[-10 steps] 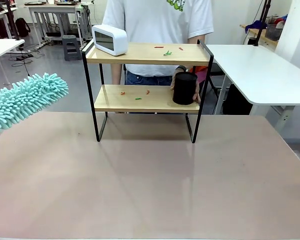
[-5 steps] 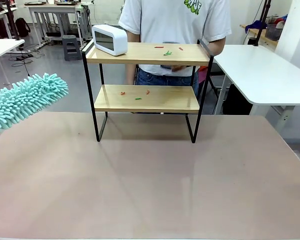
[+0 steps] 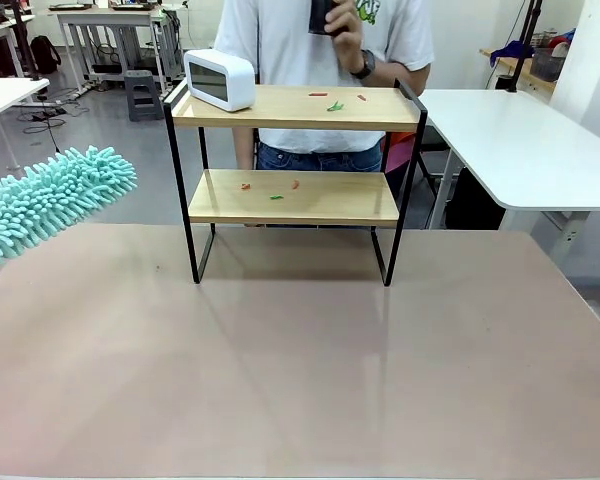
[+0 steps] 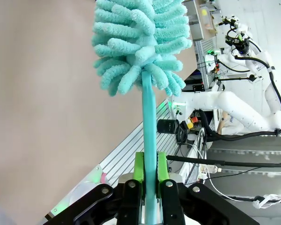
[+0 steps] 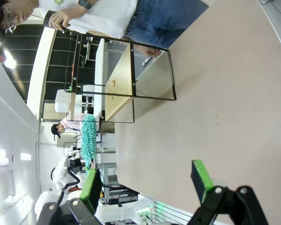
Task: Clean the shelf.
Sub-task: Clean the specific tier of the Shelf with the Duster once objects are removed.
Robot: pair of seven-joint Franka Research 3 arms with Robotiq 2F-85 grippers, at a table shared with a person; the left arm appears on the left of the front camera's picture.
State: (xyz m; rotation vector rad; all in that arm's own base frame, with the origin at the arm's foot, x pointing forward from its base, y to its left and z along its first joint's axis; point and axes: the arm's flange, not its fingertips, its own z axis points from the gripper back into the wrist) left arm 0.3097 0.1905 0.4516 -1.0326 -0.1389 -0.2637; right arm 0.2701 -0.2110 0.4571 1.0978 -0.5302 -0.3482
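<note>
My left gripper (image 4: pixel 151 168) has its fingers clamped on the duster (image 4: pixel 140 42) handle. On the right gripper (image 5: pixel 146 183) the fingers are spread wide, nothing held. The shelf (image 3: pixel 330 208) stands at the tabletop's (image 3: pixel 300 380) far side, with crumbs (image 3: pixel 335 105) on both boards.

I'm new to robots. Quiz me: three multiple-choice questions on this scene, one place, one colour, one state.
1. The white clock stands on: A) the table B) the top board of the shelf C) its lower board
2. The duster is: A) yellow B) pink C) teal
3. The right gripper is: A) open B) shut on a cup C) shut on the clock

1 B: it sits at the top board's left end. 2 C: teal fluffy head. 3 A: its pads stand apart, nothing between.
</note>
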